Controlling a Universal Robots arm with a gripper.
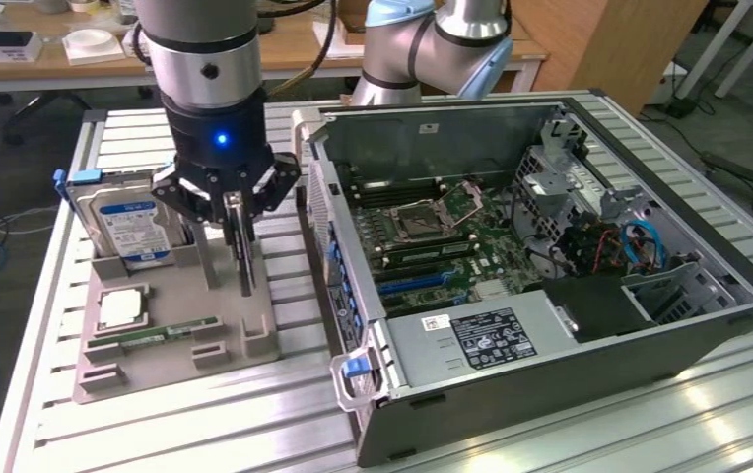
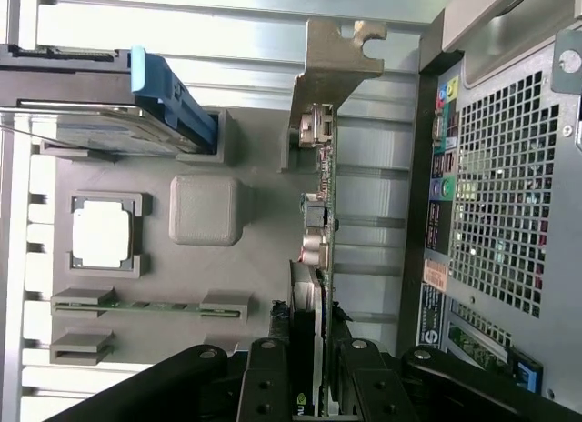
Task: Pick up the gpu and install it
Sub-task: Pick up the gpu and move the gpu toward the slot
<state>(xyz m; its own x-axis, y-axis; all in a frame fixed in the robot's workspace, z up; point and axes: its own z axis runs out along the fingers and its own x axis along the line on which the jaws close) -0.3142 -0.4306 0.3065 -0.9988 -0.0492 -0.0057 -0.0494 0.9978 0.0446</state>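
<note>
The gpu stands on edge over the right side of the grey parts holder, just to the exterior view's left of the open computer case. My gripper hangs straight above it, shut on the card's upper edge. In the wrist view the gpu runs away from my gripper, with its silver bracket at the far end. A black finger presses against each face of the card. I cannot tell whether the card's lower edge still rests in the holder.
The holder also carries a blue-labelled hard drive, a processor and a green memory stick. The motherboard lies exposed inside the case, and the power supply sits at the near end. Desks stand behind.
</note>
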